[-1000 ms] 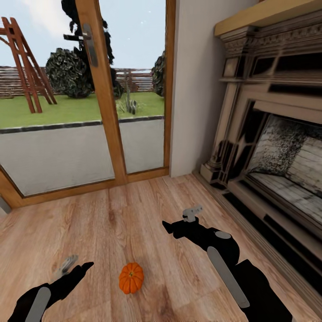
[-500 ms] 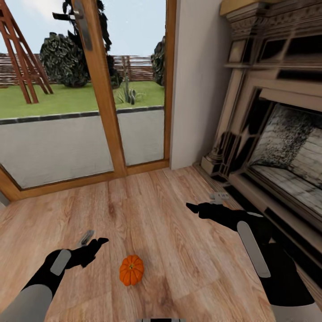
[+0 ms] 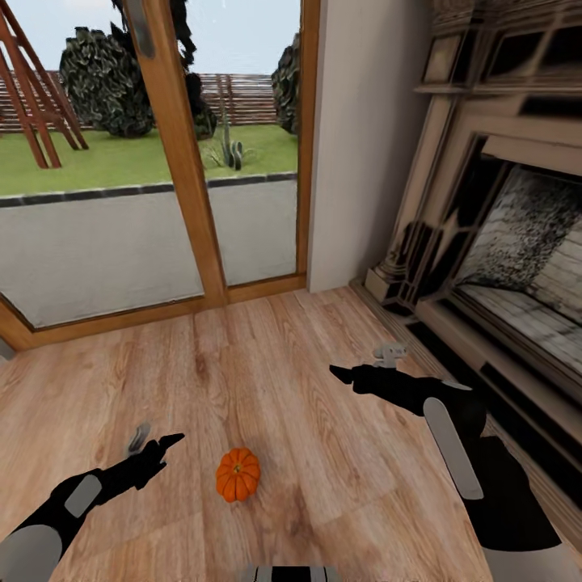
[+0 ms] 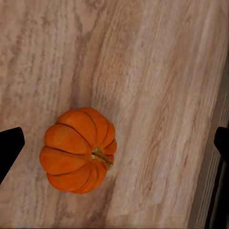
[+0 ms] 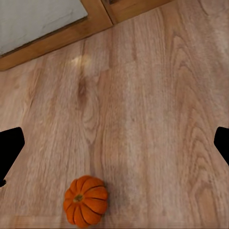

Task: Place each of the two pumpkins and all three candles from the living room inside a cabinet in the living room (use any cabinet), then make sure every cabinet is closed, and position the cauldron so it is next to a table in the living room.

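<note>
One small ribbed orange pumpkin sits on the wooden floor just in front of me; it also shows in the left wrist view as the pumpkin and in the right wrist view as the pumpkin. My left gripper hangs low to the pumpkin's left, open and empty, its fingers spread wide at the picture's edges. My right gripper is higher and to the pumpkin's right, also open and empty. The candles, the cabinet, the cauldron and the table are out of view.
A large fireplace with a raised hearth runs along the right. A wood-framed glass door to the garden stands ahead, with a white wall section between them. Bare wooden floor lies around the pumpkin.
The head view has tilted down a little. My left arm has reached forward and inward toward the pumpkin's left. The right arm rose and swung right a second ago, then held almost still.
</note>
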